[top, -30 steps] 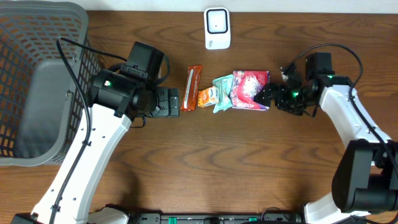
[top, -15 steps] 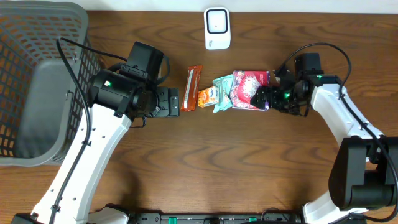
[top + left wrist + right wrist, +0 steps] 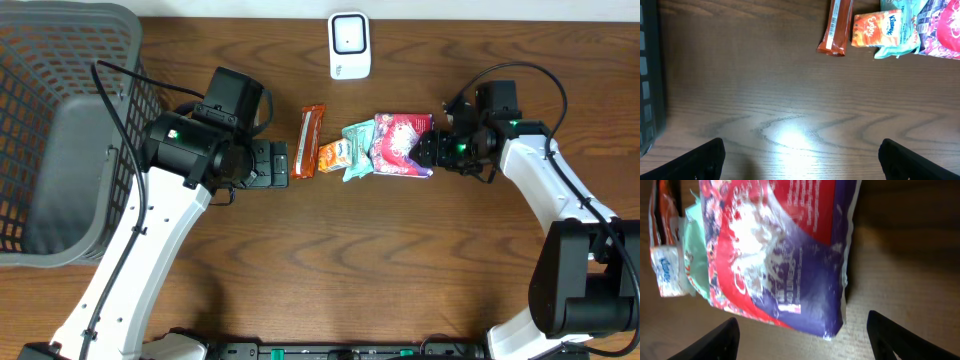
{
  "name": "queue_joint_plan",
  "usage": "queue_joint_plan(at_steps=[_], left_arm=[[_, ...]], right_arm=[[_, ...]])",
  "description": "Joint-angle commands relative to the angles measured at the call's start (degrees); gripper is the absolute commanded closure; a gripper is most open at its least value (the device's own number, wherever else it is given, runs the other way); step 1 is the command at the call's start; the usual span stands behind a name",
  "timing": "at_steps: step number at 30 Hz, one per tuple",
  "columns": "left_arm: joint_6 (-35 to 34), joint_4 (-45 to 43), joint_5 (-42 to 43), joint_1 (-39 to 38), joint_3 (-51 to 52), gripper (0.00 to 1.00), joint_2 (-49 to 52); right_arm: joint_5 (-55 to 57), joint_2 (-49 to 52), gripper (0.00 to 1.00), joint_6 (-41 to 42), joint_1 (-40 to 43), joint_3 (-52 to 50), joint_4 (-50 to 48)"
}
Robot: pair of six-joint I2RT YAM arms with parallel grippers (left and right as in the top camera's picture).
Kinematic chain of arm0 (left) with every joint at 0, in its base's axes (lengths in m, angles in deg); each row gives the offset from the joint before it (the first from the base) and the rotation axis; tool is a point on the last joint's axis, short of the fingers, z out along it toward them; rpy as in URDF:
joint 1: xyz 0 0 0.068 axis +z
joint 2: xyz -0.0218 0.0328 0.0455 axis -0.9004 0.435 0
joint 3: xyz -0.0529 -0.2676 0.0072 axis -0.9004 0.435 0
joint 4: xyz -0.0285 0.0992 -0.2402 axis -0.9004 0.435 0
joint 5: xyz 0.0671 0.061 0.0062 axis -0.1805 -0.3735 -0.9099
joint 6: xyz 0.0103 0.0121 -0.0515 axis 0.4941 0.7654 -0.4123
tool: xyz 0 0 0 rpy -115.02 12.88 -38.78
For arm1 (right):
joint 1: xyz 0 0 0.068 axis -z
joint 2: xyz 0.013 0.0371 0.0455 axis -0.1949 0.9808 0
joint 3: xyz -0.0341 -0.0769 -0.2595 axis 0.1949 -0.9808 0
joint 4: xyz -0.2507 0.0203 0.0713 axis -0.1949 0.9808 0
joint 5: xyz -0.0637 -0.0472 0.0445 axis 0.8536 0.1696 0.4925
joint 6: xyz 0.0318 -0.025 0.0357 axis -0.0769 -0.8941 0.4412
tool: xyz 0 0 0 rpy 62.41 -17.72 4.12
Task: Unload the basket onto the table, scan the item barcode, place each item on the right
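Observation:
A red and purple snack bag lies at the right end of a row of items. My right gripper is open at the bag's right edge. In the right wrist view the bag fills the top, and its lower purple corner reaches down between the two dark fingers of the right gripper without touching them. My left gripper hovers open just left of an orange-brown bar, with only bare wood between the fingers of the left gripper. The white scanner stands at the back.
An orange tissue pack and a teal pack lie between the bar and the bag, all overlapping or touching. A large grey mesh basket occupies the far left. The dark edge of the basket shows in the left wrist view.
My right gripper has moved slightly back, still at the bag's right edge. The left arm and the items have not moved.

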Motion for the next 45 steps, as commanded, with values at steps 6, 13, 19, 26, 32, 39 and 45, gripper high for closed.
queue_joint_plan(at_steps=[6,13,19,26,32,39,45], left_arm=[[-0.1,0.2,-0.9,0.0,-0.3,0.02,0.1],[-0.1,0.2,-0.9,0.0,-0.3,0.02,0.1],[-0.1,0.2,-0.9,0.0,-0.3,0.02,0.1],[-0.1,0.2,-0.9,0.0,-0.3,0.02,0.1],[-0.1,0.2,-0.9,0.0,-0.3,0.02,0.1],[-0.1,0.2,-0.9,0.0,-0.3,0.02,0.1],[-0.1,0.2,-0.9,0.0,-0.3,0.02,0.1]], right_arm=[[-0.2,5.5,0.34,2.6,-0.2,0.7,-4.3],[-3.8,9.2,0.8,1.2,-0.2,0.8,-7.7],[2.4,6.3,0.99,0.6,0.3,5.4,-1.5],[29.7,0.0,0.99,2.6,-3.0,15.5,12.2],[62.4,-0.9,0.99,14.1,-10.5,16.2,18.8],[70.2,5.1,0.99,18.1,-17.2,12.5,16.7],[65.0,9.2,0.98,17.9,-23.5,12.5,14.2]])
